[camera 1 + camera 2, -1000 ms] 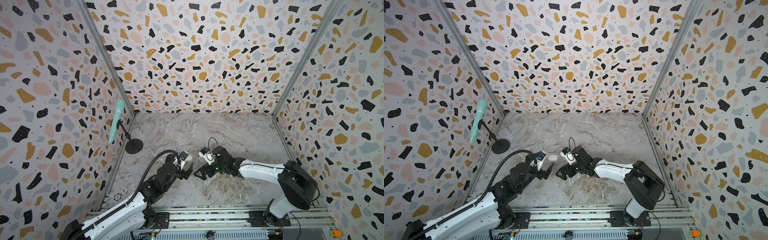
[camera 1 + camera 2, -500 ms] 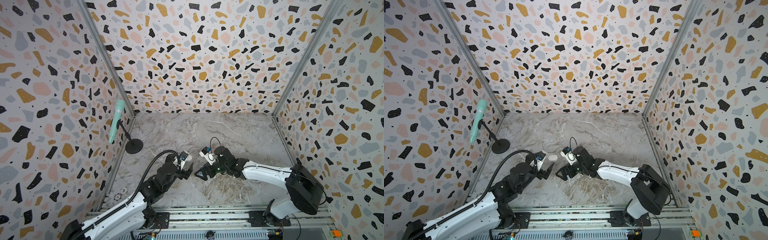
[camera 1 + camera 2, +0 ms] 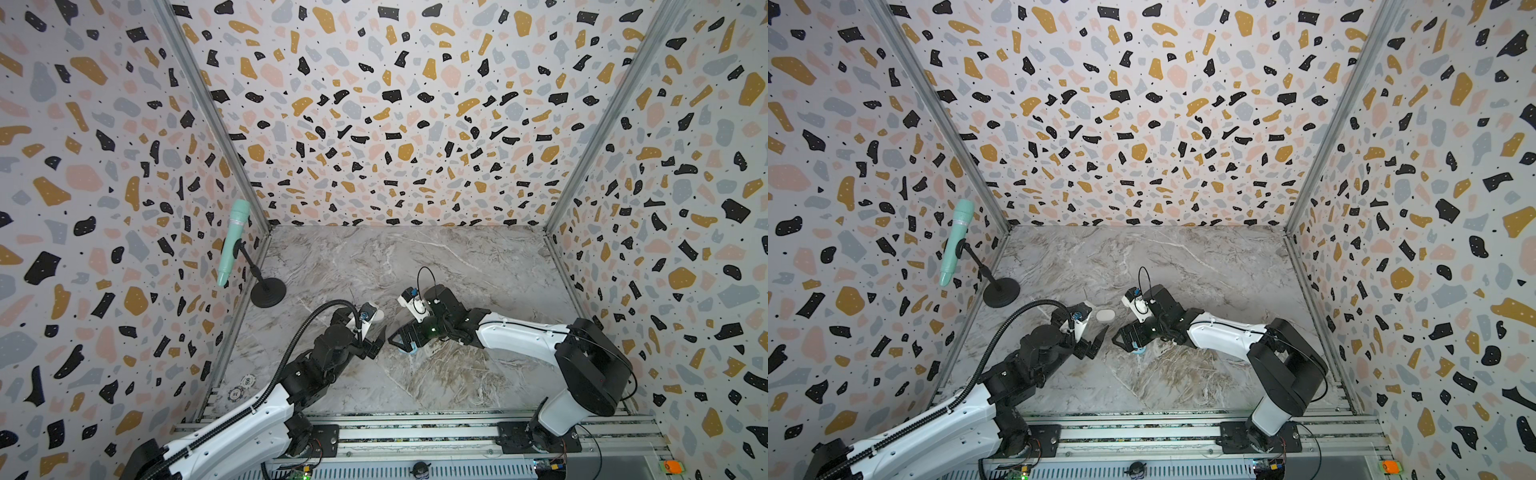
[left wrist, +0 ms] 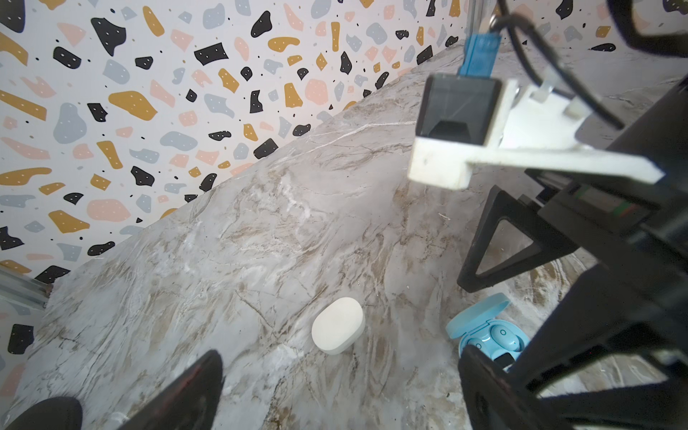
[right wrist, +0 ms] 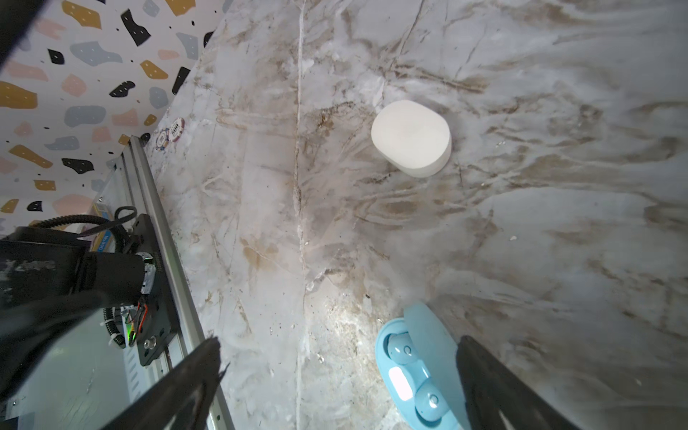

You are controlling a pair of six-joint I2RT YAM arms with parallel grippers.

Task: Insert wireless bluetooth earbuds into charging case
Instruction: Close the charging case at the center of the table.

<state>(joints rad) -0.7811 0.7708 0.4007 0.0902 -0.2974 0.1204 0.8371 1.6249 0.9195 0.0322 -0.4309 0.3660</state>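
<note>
Both light blue earbuds (image 5: 400, 348) sit in the open blue case (image 3: 1139, 350), lower centre in a top view; the white case (image 3: 1105, 315) is closed. The left hand (image 3: 376, 344) and right hand (image 5: 338, 346) gape empty; lid-closing likely remains.

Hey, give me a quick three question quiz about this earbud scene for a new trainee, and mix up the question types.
1. True or false: the white case is open.
2. How many earbuds sit in the blue case? A: none. B: two. C: four.
3. Fill in: the left gripper and the right gripper are both ____.

Key: 1 false; 2 B; 3 open.
</note>
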